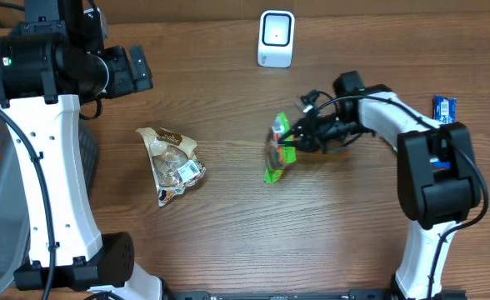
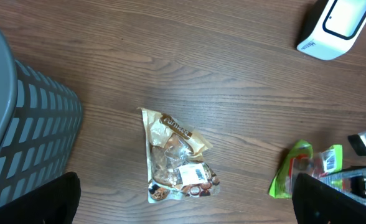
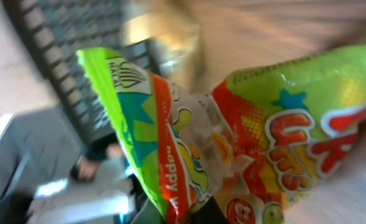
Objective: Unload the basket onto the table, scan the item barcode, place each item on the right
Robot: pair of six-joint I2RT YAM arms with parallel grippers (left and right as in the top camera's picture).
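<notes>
My right gripper (image 1: 295, 140) is clamped shut on the green sweet bag (image 1: 273, 155), gripping its right edge a little right of the table's (image 1: 228, 242) middle. The bag is turned on edge, and I cannot tell whether it touches the wood. In my right wrist view it fills the frame, tilted, with orange and clear patches. The white scanner (image 1: 276, 38) stands at the far edge, well apart from the bag. My left gripper (image 1: 137, 73) hangs over the far left with jaws spread wide. A brown snack bag (image 1: 172, 162) lies left of centre, its white label facing up. A grey basket (image 2: 27, 130) stands at the left edge, and a small blue packet (image 1: 444, 108) lies far right
</notes>
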